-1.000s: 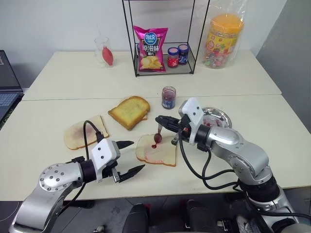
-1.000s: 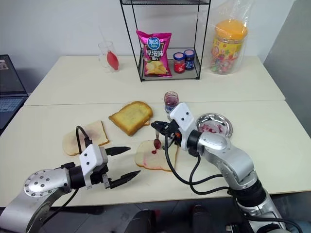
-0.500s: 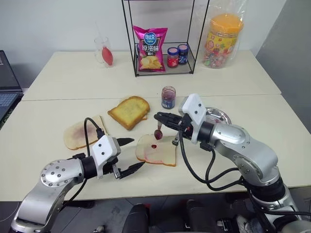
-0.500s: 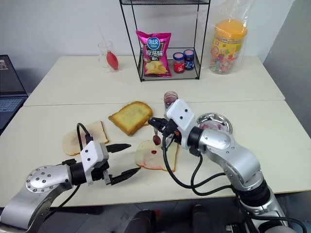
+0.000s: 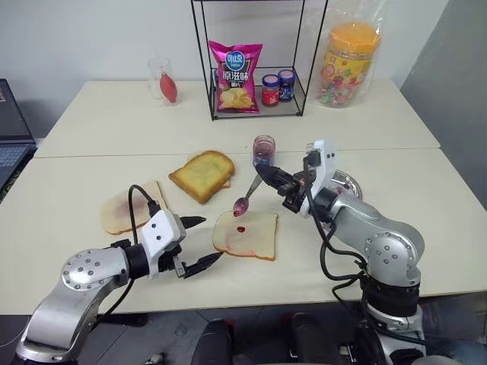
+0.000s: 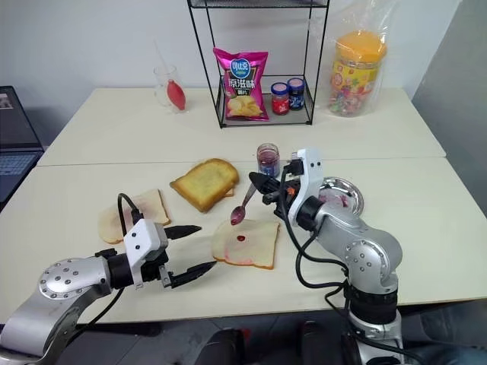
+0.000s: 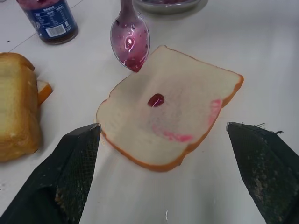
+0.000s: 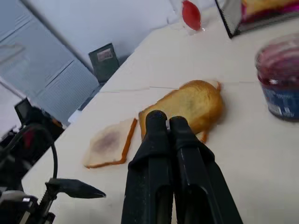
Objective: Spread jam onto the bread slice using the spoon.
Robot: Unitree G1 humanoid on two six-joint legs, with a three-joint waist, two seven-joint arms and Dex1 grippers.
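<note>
The bread slice (image 5: 251, 237) lies on the table in front of me with a small blob of jam (image 5: 241, 229) near its middle and pink smears toward its near edge. My right gripper (image 5: 265, 170) is shut on the handle of the spoon (image 5: 248, 194). The spoon slants down to the left, and its red-coated bowl (image 7: 130, 39) hovers just above the slice's far edge. The jam jar (image 5: 264, 152) stands behind it. Left of the slice, my left gripper (image 5: 200, 242) stands open and low over the table, its fingertips (image 7: 77, 158) on either side of the bread in the left wrist view.
A toasted slice (image 5: 202, 175) and a pale stained slice (image 5: 129, 207) lie to the left. A metal dish (image 5: 346, 182) smeared red sits to the right. At the back stand a wire rack (image 5: 255, 99) with chips and small jars, a glass (image 5: 161, 80) and a candy tub (image 5: 350, 53).
The right wrist has rolled and drawn back to the right, lifting the spoon off the bread from upright to slanted. A jam blob stays on the slice. The left gripper has kept still.
</note>
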